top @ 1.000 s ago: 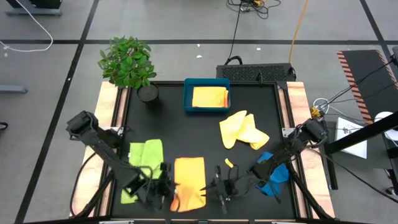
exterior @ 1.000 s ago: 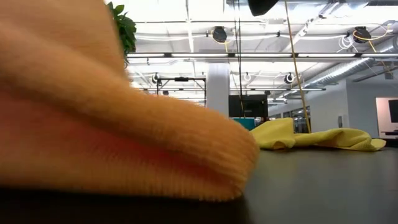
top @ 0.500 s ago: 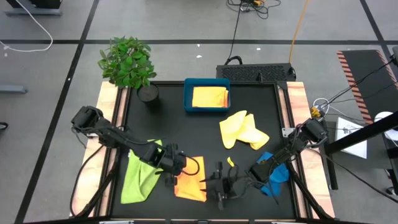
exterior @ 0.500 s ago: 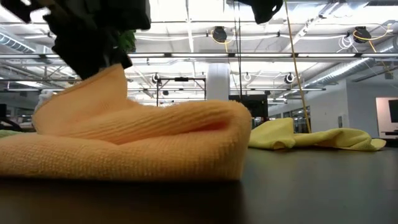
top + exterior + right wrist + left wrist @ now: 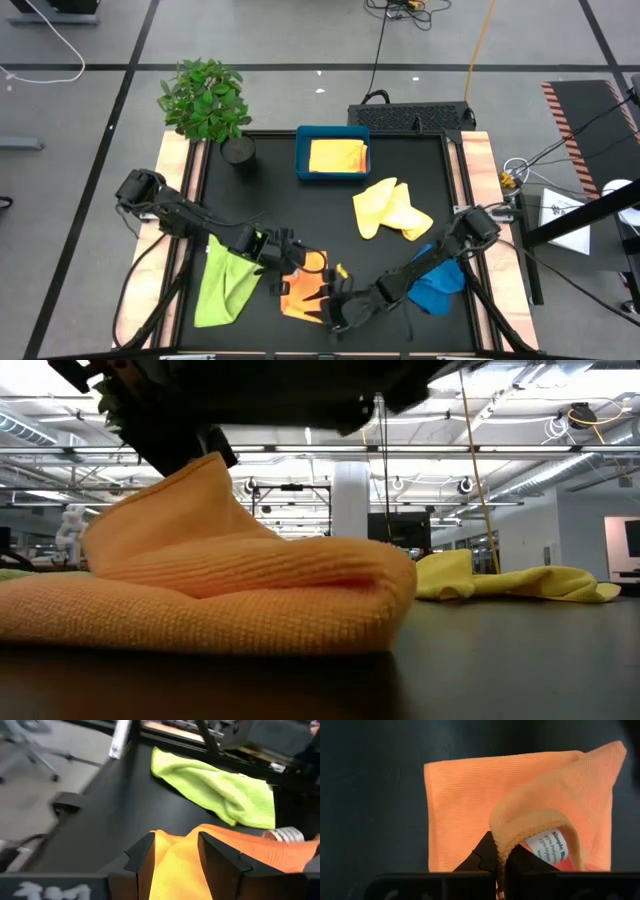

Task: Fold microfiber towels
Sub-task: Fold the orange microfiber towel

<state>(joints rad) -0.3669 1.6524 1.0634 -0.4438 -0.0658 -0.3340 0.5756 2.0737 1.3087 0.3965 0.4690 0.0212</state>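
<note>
- The counter (image 5: 260,165) is a dark mat carrying five towels: a golden one in the tray (image 5: 303,140) at the far edge, a pale yellow towel (image 5: 392,210) right of centre, a blue towel (image 5: 440,285) near the right edge, a lime towel (image 5: 228,280) on the left, and the orange towel (image 5: 300,290) at the front middle.
- The orange towel is the one being folded. It lies partly doubled on the mat, with one edge raised above the lower layer, as the low view shows.
- The left claw (image 5: 500,857) is pinched tight on that raised edge, next to the white label (image 5: 547,842). Judging by the fold so far, it should carry the edge straight across and low, so that the upper layer lands square on the lower one.
- The right claw (image 5: 175,852) stands part-way apart over the towel's near end, gripping nothing that I can see. It would do well to press down on the lower layer, or stay clear of it, so the cloth does not drag along.
- Release is best only once the hems line up; microfiber clings, so a slow lift should keep the fold from pulling open.
- The lime towel lies just beside the orange one; keep the left arm from dragging it.
</note>
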